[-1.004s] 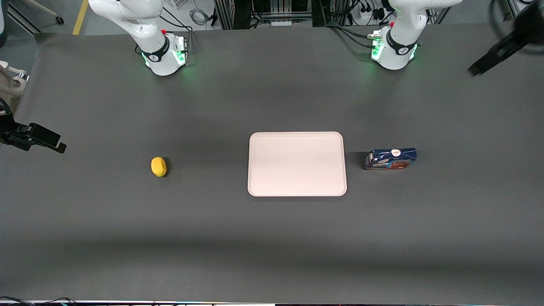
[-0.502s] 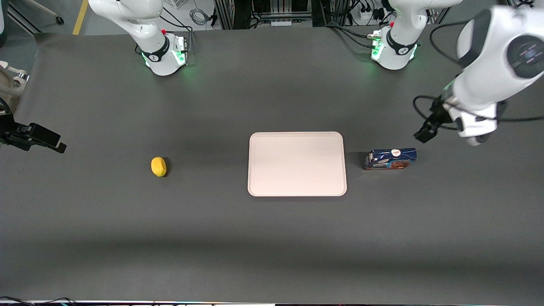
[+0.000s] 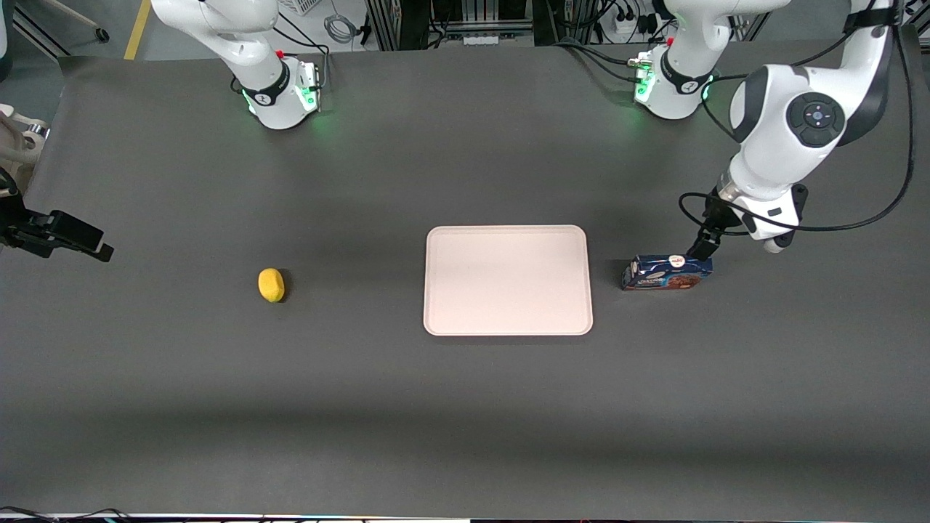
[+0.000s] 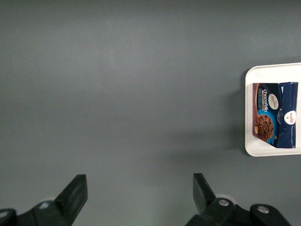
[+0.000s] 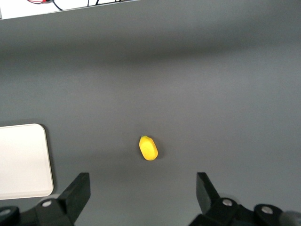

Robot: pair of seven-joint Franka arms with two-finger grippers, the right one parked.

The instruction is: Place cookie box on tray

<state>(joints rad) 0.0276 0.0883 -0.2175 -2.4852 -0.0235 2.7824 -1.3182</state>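
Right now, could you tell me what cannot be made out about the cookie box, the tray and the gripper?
1. Front view: the open gripper overlaps the cookie box at one end, so contact cannot be judged.
2. Left wrist view: the frame edge cuts off the tray, and the cookie box covers part of the tray.
3. Front view: the cookie box's print is too small to read.
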